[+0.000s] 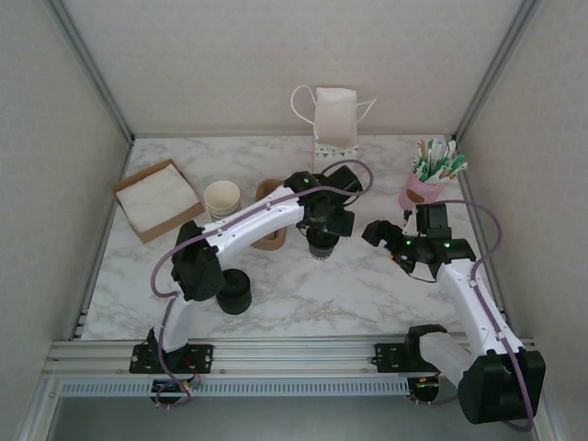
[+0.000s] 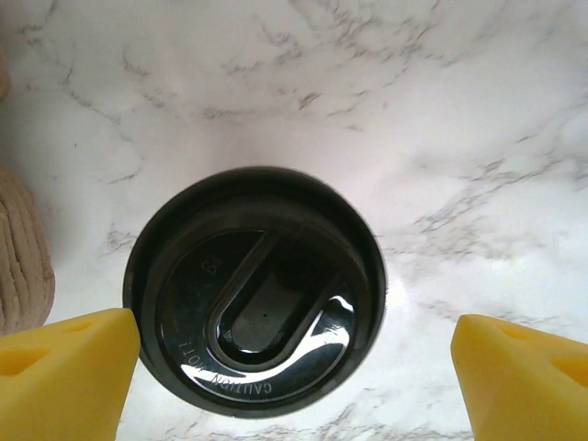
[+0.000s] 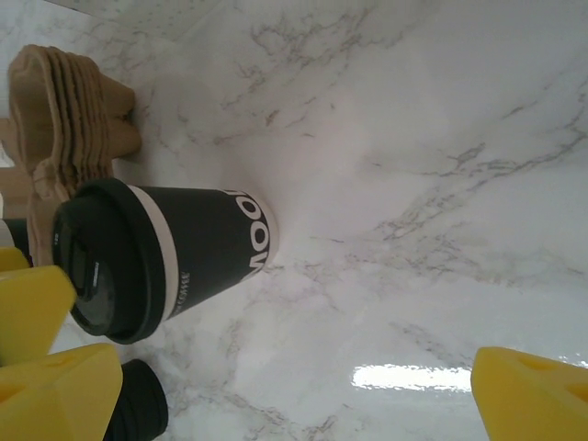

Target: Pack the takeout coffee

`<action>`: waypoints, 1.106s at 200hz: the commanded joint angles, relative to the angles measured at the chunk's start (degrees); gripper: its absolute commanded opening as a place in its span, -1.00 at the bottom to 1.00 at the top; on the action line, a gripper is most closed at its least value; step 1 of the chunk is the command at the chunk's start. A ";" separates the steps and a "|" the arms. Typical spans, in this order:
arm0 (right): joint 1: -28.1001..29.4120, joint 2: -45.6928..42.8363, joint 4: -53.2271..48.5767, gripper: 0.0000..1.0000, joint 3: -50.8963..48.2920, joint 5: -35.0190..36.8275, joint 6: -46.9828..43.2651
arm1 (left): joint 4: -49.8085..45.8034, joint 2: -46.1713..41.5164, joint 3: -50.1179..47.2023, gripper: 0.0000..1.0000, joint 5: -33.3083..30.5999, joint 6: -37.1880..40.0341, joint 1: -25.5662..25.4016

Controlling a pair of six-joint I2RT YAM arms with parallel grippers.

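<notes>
Yellow fingertips (image 2: 64,377) of the left gripper (image 2: 294,377) are framing the bottom corners of the left wrist view, with the jaws standing wide. The takeout coffee (image 2: 257,294) is sitting directly below them, its black lid (image 2: 266,303) facing the camera. One fingertip is overlapping the lid's rim in this view; the other is standing well apart from it. Nothing is being clamped.

The cup is standing upright near the middle of the marble table (image 1: 303,303), under the left arm's wrist in the top external view. From the right wrist, its dark wall is showing white lettering.

The right gripper (image 3: 294,395) is hovering to the right of the cup, apart from it, with its jaws spread wide and holding nothing.

A stack of pulp carriers (image 3: 69,119) is lying just beside the cup on its left. A stack of black lids (image 1: 235,292) is standing near the left arm's base. A stack of cream-rimmed cups (image 1: 222,197) is standing beside a brown box (image 1: 156,197) of white paper. A white paper bag (image 1: 335,115) is standing at the far edge, and a pink holder (image 1: 423,191) of packets at the far right.
</notes>
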 commanded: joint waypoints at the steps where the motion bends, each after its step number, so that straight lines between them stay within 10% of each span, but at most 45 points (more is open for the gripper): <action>1: -0.44 1.46 0.07 0.90 3.05 -2.92 -1.28 | 3.40 -5.54 -2.52 0.71 2.38 1.13 1.80; 103: -0.40 14.98 10.69 -0.99 11.16 -16.93 1.25 | 27.89 -22.77 -33.96 -0.11 19.62 -0.18 12.02; 221: 4.36 27.08 11.86 -1.00 14.98 -19.49 0.19 | 35.64 -24.48 -45.46 -0.57 22.34 -1.16 14.72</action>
